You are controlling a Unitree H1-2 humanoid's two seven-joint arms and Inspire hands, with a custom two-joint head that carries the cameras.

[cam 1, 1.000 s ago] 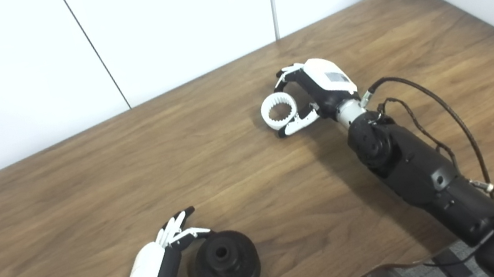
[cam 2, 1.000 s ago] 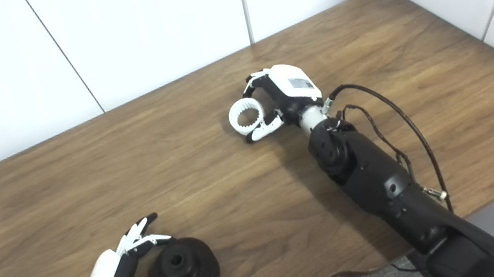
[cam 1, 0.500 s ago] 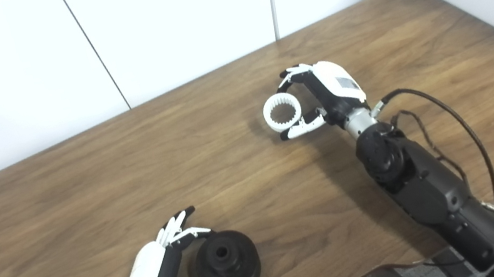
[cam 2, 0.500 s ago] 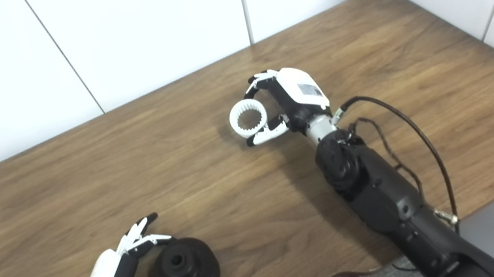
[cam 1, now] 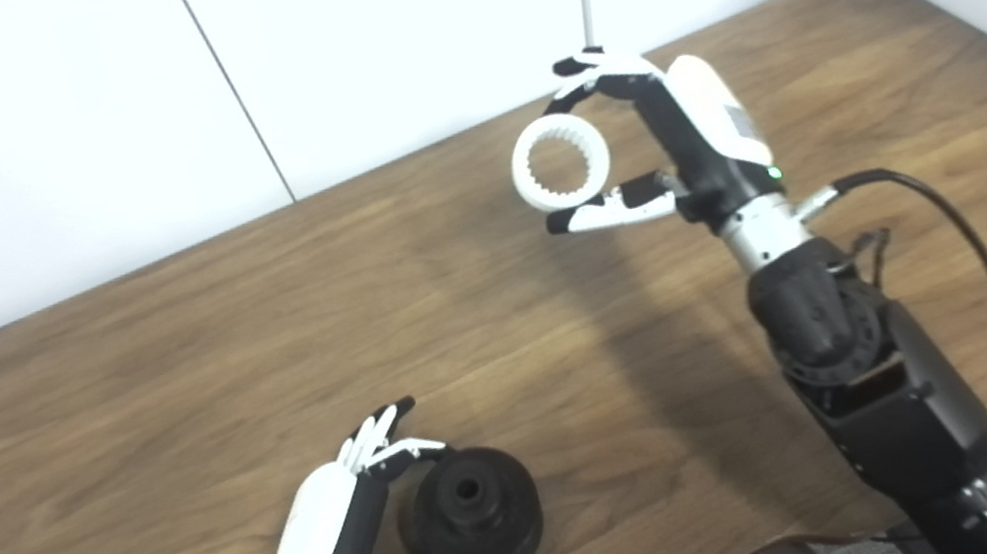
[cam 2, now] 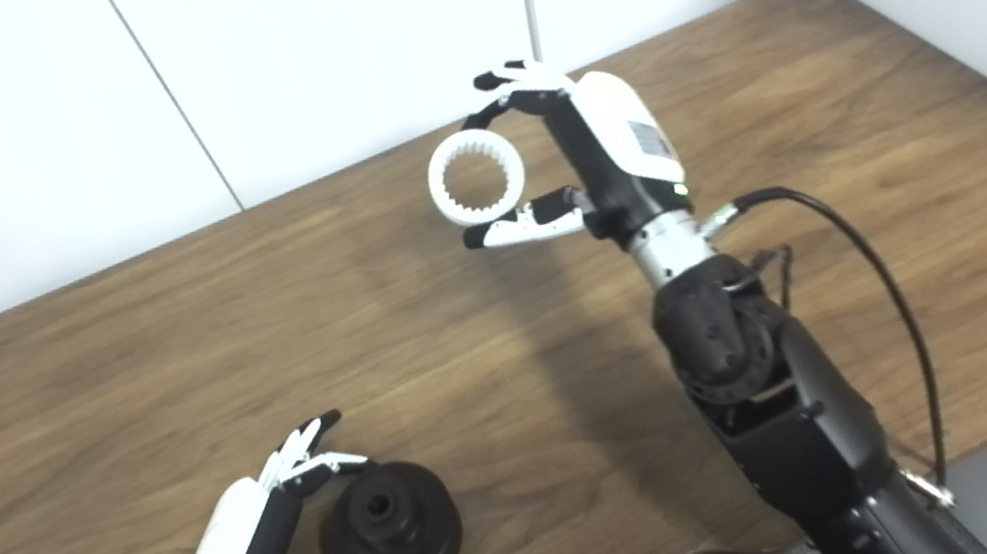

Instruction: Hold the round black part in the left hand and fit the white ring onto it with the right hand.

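White ring (cam 1: 561, 163), toothed inside, pinched between fingers (cam 1: 589, 72) above and thumb below of the right robot hand (cam 1: 681, 132), raised clear of the counter (cam 1: 166, 375) near its far edge. Well apart from the round black part (cam 1: 471, 512), which sits flat on the counter at the near edge, bore facing up, down and to the left of the ring. Cupped around that part, touching its rim, the left robot hand (cam 1: 337, 538), fingers curled behind and thumb in front, seemingly not lifting. Ring's opening tilted toward the cameras; probably in need of levelling over the bore before lowering.
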